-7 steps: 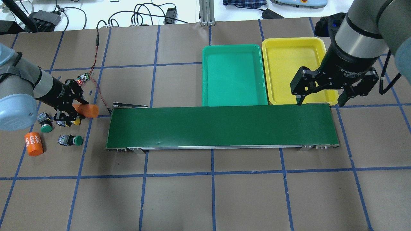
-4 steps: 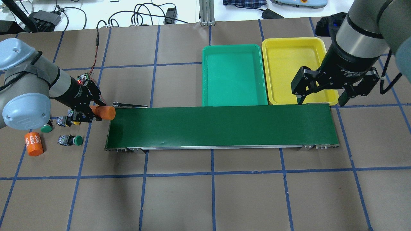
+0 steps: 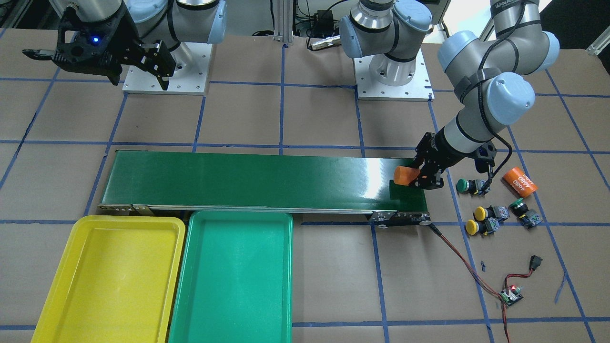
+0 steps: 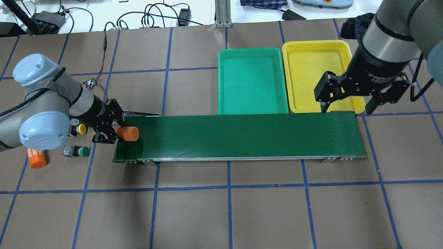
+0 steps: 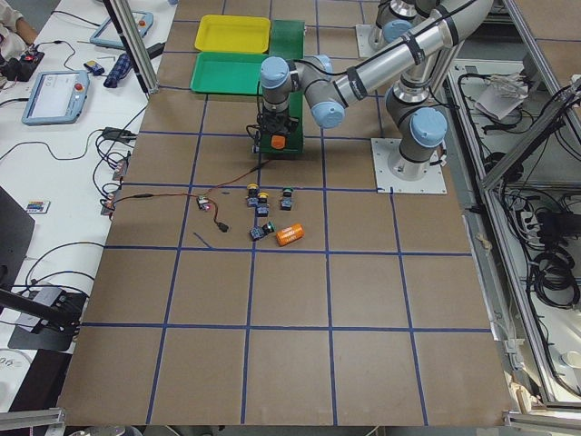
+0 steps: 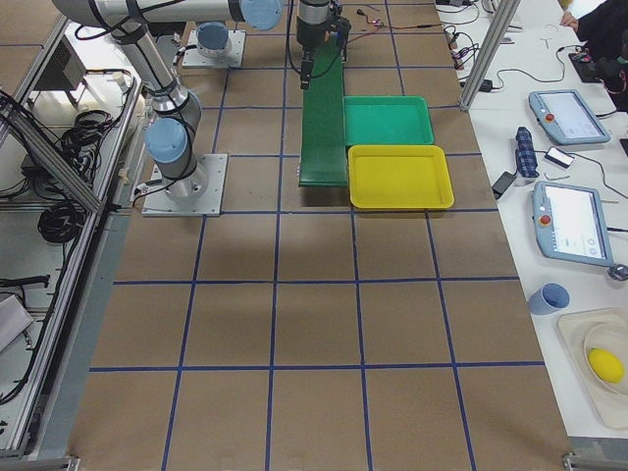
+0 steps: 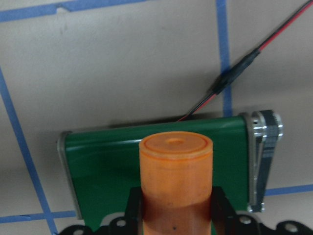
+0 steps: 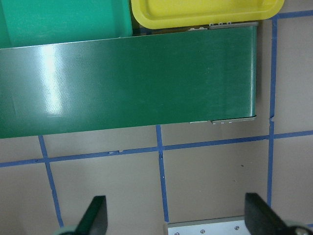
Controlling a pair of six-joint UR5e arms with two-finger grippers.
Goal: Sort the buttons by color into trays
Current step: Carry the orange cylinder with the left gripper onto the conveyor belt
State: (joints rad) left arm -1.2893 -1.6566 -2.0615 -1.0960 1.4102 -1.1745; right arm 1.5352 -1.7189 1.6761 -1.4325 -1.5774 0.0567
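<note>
In the overhead view we see the left gripper [image 4: 118, 133] clenched on a plain orange cylinder [image 4: 129, 133] over the left end of the conveyor belt [image 4: 242, 136]. The right gripper [image 4: 345, 110] hangs spread, grasping nothing, at upper right. In the front-facing view the four buttons [image 3: 480, 212] lie on the table [image 3: 333, 286] at centre right. The yellow tray [image 3: 109, 286] and green tray [image 3: 233, 286] sit side by side at lower left.

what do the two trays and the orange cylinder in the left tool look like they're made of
The yellow tray and green tray: likely moulded plastic, smooth and slightly glossy, judging by the even colour, rounded corners and raised rims. The orange cylinder held in the left tool: probably plastic, matte, with a moulded ring on its end face; not certain.
</note>
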